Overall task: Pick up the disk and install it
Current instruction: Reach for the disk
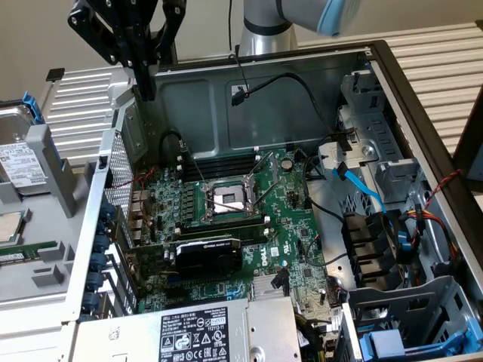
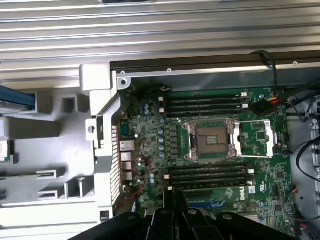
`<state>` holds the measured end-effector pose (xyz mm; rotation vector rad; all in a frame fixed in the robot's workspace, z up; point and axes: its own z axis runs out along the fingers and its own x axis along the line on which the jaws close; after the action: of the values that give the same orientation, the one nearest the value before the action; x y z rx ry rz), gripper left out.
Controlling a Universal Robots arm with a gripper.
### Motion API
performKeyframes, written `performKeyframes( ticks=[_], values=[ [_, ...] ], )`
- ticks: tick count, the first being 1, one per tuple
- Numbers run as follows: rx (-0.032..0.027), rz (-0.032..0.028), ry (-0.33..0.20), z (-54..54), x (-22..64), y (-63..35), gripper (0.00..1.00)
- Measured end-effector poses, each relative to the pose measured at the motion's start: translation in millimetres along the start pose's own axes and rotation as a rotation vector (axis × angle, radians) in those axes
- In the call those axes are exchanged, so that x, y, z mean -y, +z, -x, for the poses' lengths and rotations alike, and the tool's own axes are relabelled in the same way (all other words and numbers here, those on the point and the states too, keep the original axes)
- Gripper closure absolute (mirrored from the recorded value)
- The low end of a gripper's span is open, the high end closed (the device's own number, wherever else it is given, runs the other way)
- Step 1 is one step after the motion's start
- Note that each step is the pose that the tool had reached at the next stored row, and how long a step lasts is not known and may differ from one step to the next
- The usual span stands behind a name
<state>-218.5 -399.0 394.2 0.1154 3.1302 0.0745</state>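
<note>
The disk [image 1: 16, 162], a silver drive with a white label in a blue carrier, stands in a grey holder at the exterior view's left, outside the computer case. One blue edge of the disk [image 2: 17, 98] appears in the wrist view. My gripper [image 1: 145, 89] hangs above the case's back corner, up and to the right of the disk and well apart from it. Its black fingers are shut together with nothing between them. In the wrist view the gripper [image 2: 172, 200] is over the motherboard [image 2: 210, 145].
The open computer case [image 1: 392, 68] holds the motherboard [image 1: 226, 219], loose cables and a graphics card [image 1: 207, 256]. A silver power-supply box [image 1: 196, 335] sits at the front. Another blue carrier [image 1: 407, 343] lies in the drive bay at the exterior view's lower right. A grey parts holder [image 1: 45, 264] stands left.
</note>
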Motion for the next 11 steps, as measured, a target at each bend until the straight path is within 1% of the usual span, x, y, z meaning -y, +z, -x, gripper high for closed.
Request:
performKeyframes(
  ticks=[1, 2, 3, 5, 9, 11],
  values=[
    [-0.0062, -0.0004, 0.0, -2.7, 0.2, 0.1, 0.85],
    [-0.0107, -0.0007, 0.001, -6.6, 0.5, 0.1, 0.85],
    [-0.0128, -0.0009, 0.001, -11.3, 0.8, 0.3, 0.85],
    [-0.014, -0.001, 0.001, -20.0, 1.6, 0.6, 0.85],
    [-0.0142, -0.001, 0.001, -38.3, 2.9, 0.8, 0.85],
    [-0.0157, -0.0011, 0.001, -47.1, 3.3, 0.8, 0.85]
  ],
)
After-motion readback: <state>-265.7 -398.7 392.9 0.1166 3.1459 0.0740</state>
